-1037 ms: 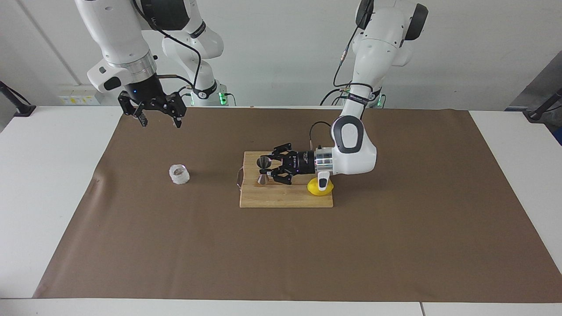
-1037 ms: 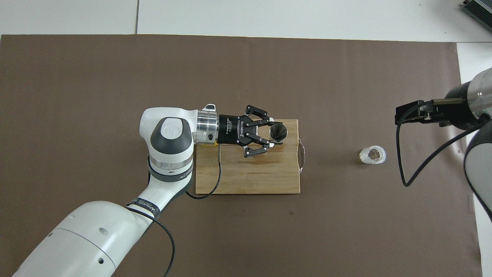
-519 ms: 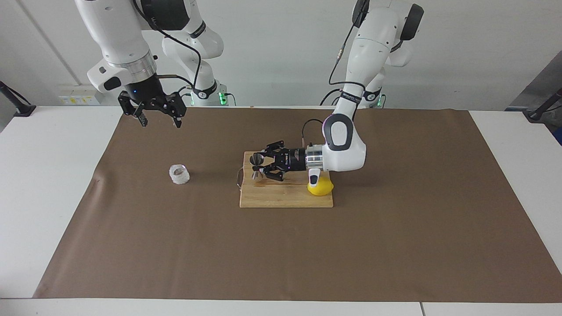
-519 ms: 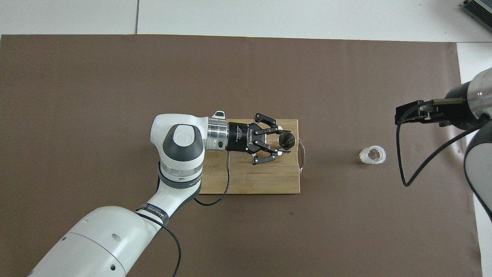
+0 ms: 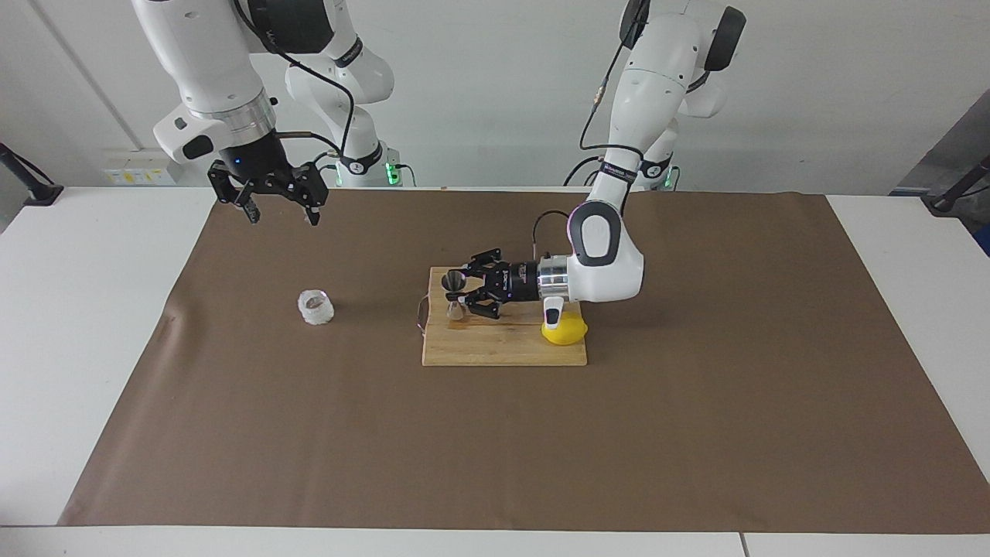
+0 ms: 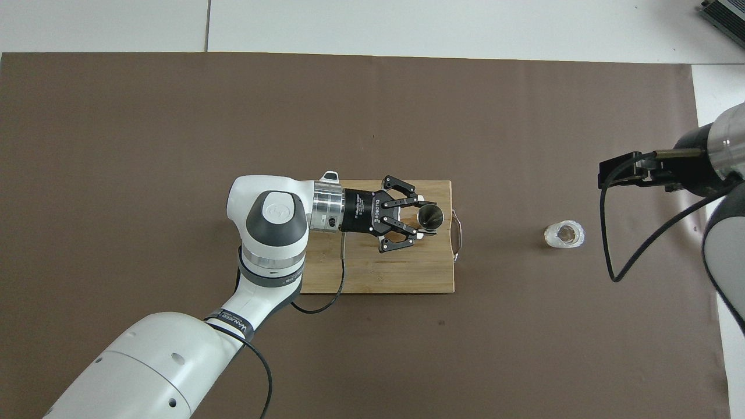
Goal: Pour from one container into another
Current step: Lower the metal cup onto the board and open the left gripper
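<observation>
The steel hourglass jigger (image 5: 454,298) (image 6: 432,216) is upright at the cutting board's handle end, with my left gripper (image 5: 462,295) (image 6: 424,216) shut on its waist from the side. I cannot tell whether its base rests on the board. The small bumpy clear glass cup (image 5: 315,307) (image 6: 564,234) stands alone on the brown mat, toward the right arm's end of the table from the board. My right gripper (image 5: 283,220) (image 6: 620,170) hangs open and empty in the air over the mat, on the side of the cup away from the robots.
The wooden cutting board (image 5: 495,348) (image 6: 378,273), with a metal handle (image 6: 458,234) at the end toward the cup, lies mid-table. A yellow lemon (image 5: 563,331) sits on its other end, under the left arm's wrist. A brown mat (image 5: 495,449) covers the table.
My left gripper has carried the jigger along the board toward the handle end and the cup; it tilted briefly and is upright again. The right arm and the cup have not moved.
</observation>
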Tool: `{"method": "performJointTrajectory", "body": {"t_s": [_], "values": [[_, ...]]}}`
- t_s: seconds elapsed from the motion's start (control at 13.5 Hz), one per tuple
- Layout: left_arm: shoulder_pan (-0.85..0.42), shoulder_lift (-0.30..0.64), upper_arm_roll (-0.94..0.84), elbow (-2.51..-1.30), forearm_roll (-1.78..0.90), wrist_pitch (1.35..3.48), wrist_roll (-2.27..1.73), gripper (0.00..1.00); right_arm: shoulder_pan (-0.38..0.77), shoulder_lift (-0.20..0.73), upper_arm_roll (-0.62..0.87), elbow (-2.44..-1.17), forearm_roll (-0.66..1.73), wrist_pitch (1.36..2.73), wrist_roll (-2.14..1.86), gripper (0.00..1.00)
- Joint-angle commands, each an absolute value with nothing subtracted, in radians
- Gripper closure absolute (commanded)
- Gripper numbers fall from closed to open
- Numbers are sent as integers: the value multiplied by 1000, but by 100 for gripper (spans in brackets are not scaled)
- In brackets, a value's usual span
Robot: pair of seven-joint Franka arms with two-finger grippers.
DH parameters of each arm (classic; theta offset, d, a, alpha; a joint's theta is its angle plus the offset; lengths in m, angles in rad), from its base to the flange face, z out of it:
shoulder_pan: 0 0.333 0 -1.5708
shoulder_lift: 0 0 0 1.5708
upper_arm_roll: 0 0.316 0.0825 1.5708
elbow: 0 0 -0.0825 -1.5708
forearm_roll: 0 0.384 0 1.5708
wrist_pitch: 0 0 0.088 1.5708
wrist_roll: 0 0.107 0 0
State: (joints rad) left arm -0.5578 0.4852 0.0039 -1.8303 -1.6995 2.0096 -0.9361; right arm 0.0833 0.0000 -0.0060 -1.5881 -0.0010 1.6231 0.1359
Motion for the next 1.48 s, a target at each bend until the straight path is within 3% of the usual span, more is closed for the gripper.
{"method": "performJointTrajectory", "body": {"t_s": [0.0, 0.59, 0.81, 1.11, 1.19, 1.41], "values": [[-552, 456, 9, -1887, -1675, 2008, -920, 100, 72, 5, 2, -1575, 25, 1605, 130, 0], [-563, 462, 8, -1887, -1700, 2026, -917, 100, 72, 5, 0, -1575, 25, 1605, 130, 0], [-563, 462, 8, -1887, -1698, 2029, -896, 87, 72, 5, 2, -1575, 25, 1605, 130, 0], [-563, 462, 8, -1887, -1697, 2028, -891, 83, 71, 5, 0, -1575, 25, 1605, 130, 0], [-563, 462, 8, -1887, -1697, 2029, -891, 73, 72, 5, 2, -1575, 25, 1605, 130, 0], [-563, 462, 8, -1887, -1695, 2031, -871, 63, 72, 5, 0, -1575, 25, 1605, 130, 0]]}}
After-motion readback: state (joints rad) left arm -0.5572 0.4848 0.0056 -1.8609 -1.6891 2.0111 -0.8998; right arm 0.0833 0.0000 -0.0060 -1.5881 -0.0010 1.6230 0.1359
